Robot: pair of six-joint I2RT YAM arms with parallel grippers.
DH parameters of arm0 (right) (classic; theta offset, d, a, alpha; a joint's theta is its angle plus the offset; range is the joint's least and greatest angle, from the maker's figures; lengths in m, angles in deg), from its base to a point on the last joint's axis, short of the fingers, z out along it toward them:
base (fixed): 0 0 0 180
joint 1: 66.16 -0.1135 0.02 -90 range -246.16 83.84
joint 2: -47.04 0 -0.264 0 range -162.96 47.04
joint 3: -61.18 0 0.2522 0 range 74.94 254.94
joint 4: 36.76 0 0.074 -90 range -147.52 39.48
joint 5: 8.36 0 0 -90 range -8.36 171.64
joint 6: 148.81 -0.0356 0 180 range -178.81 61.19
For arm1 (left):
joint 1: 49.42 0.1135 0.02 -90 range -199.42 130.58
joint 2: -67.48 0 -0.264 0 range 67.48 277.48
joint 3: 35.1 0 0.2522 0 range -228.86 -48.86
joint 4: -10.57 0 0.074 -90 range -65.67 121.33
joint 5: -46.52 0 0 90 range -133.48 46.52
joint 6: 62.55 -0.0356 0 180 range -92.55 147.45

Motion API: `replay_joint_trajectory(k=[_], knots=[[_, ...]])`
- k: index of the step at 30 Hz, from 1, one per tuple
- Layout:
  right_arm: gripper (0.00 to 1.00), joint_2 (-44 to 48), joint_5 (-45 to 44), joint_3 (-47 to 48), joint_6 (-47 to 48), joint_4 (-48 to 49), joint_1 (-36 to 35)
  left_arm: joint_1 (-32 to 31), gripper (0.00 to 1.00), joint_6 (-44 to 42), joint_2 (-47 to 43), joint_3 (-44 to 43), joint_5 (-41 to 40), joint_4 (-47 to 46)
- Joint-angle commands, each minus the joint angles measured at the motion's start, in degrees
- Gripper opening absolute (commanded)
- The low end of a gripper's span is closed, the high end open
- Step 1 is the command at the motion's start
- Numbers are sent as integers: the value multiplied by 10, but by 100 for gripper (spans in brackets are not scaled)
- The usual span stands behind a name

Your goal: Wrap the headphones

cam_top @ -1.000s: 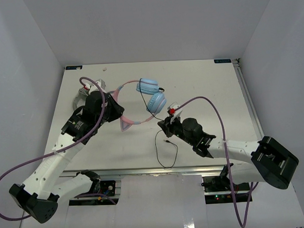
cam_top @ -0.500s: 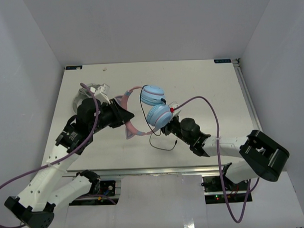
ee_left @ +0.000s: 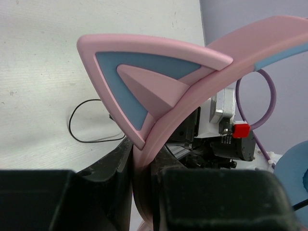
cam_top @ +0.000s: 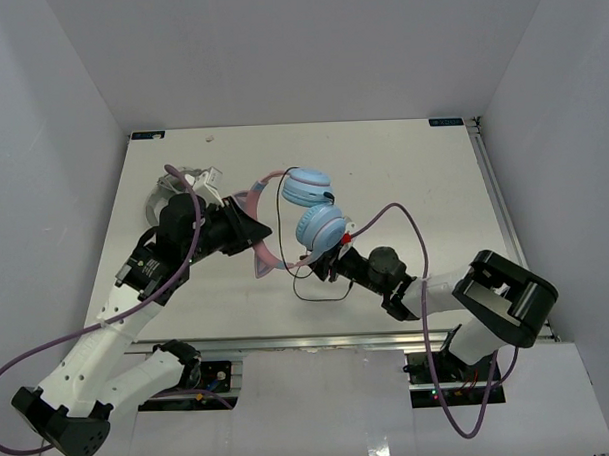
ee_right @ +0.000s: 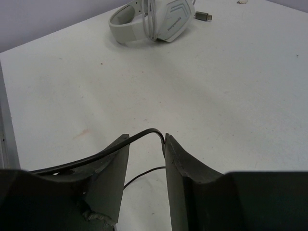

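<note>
We are still clenching the headphones (cam_top: 321,227) in our left claw (ee_left: 144,185); our right claw (ee_right: 147,156) is parting, the cable (ee_right: 143,133) draped across it

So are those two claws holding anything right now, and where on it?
The left gripper clamps the headphones by the pink headband, beside a cat ear. The right gripper is open; the black cable just drapes across it.

You see headphones (cam_top: 321,227) with light-blue earcups (cam_top: 305,189), a pink headband (ee_left: 226,67), a pink cat ear (ee_left: 144,82) with blue inset, and a black cable (ee_right: 144,133); the table (cam_top: 433,183) is plain white, another headset (ee_right: 154,21) grey-white
</note>
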State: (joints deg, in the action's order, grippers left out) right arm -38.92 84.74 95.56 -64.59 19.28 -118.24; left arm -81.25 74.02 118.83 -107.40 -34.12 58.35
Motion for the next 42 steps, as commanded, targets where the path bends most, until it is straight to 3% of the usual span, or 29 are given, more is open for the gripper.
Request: replay_joint_trajectory(k=[1, 6, 18, 34, 37, 40, 42], knots=[[43, -37, 38, -15, 14, 141, 2, 2, 0, 20, 6, -41, 17, -32], [45, -101, 67, -11, 6, 259, 3, 2, 0, 32, 10, -46, 22, -32], [43, -178, 83, 12, -32, 374, 8, 2, 0, 44, 5, -48, 25, -34], [42, -156, 98, 46, -58, 383, 10, 2, 0, 51, -4, -42, 15, -47], [34, -153, 93, 50, -64, 383, 12, 2, 0, 57, -8, -39, 23, -54], [11, -156, 88, 58, -72, 383, 13, 2, 0, 61, -16, -37, 26, -59], [8, -157, 75, 61, -79, 383, 15, 2, 0, 58, -20, -38, 26, -58]])
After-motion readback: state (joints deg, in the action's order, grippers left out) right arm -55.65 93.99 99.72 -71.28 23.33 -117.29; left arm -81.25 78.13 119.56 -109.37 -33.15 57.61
